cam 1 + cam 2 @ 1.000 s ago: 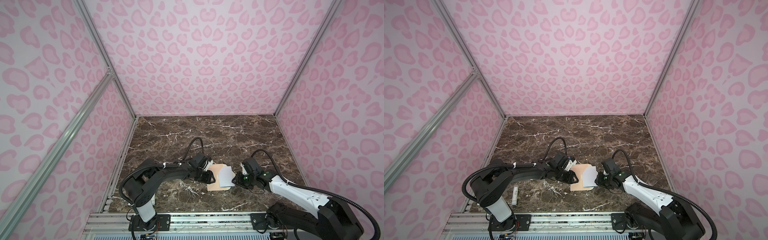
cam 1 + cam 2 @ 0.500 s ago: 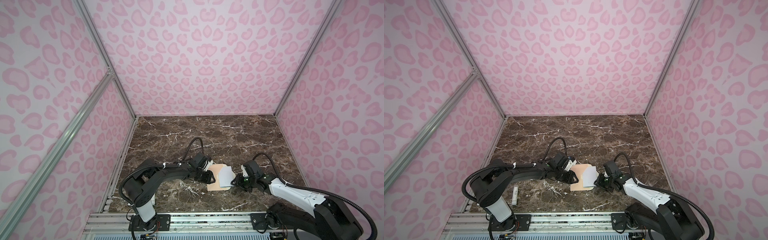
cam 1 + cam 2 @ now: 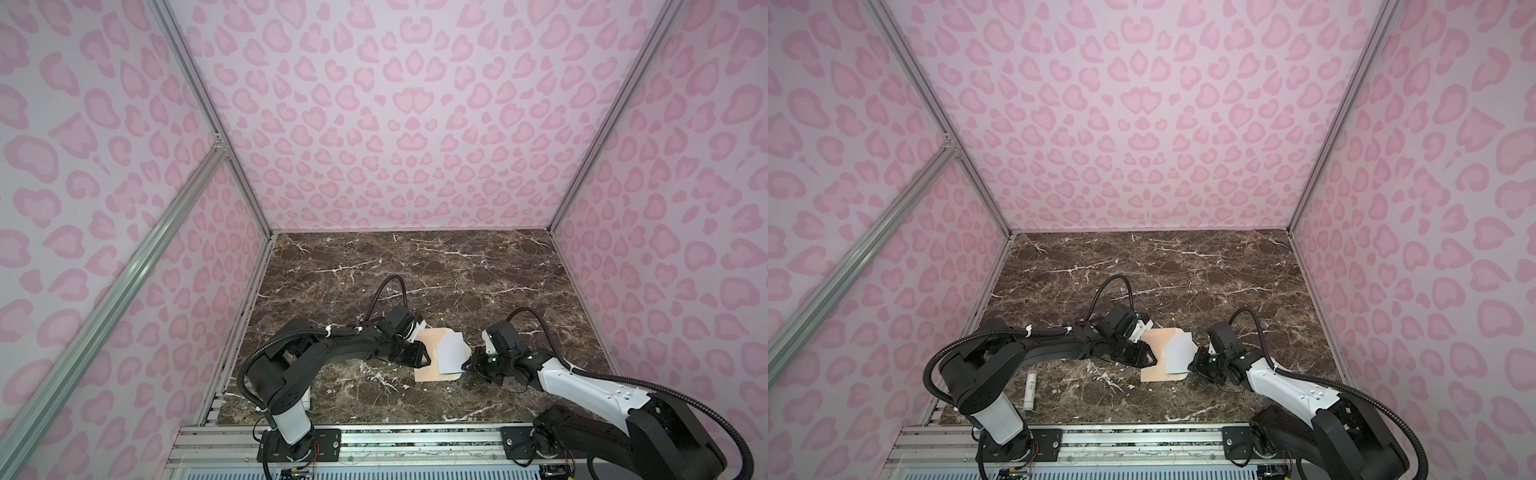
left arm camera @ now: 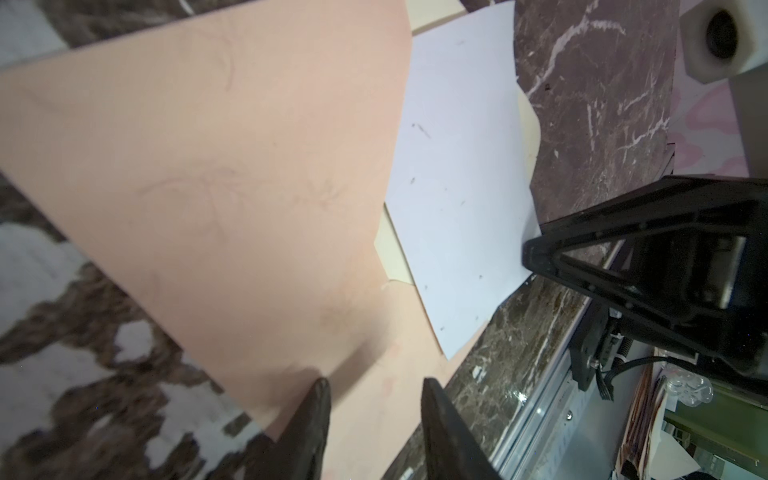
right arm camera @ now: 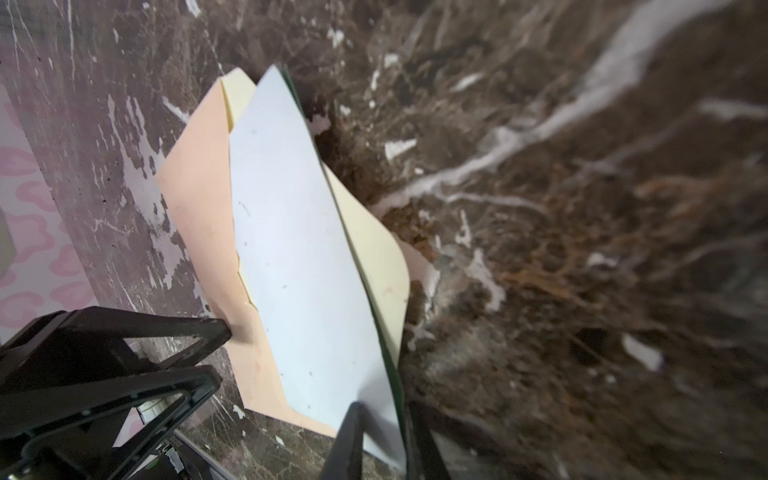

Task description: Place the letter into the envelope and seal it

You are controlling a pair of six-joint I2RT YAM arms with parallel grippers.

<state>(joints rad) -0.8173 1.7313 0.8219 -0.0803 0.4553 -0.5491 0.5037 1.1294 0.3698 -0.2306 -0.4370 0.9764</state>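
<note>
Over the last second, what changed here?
The right gripper moved in toward the letter and its jaws narrowed around the letter's edge. The left gripper, envelope and letter stayed put.

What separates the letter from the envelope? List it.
Colour: the letter is whitish-grey with a dark green edge; the envelope is peach, paler inside. Pose: the envelope rests on the table; the letter slants, partly tucked into it. Hold: the letter's corner sits in the right gripper; the envelope's does not. Both are flat paper.
</note>
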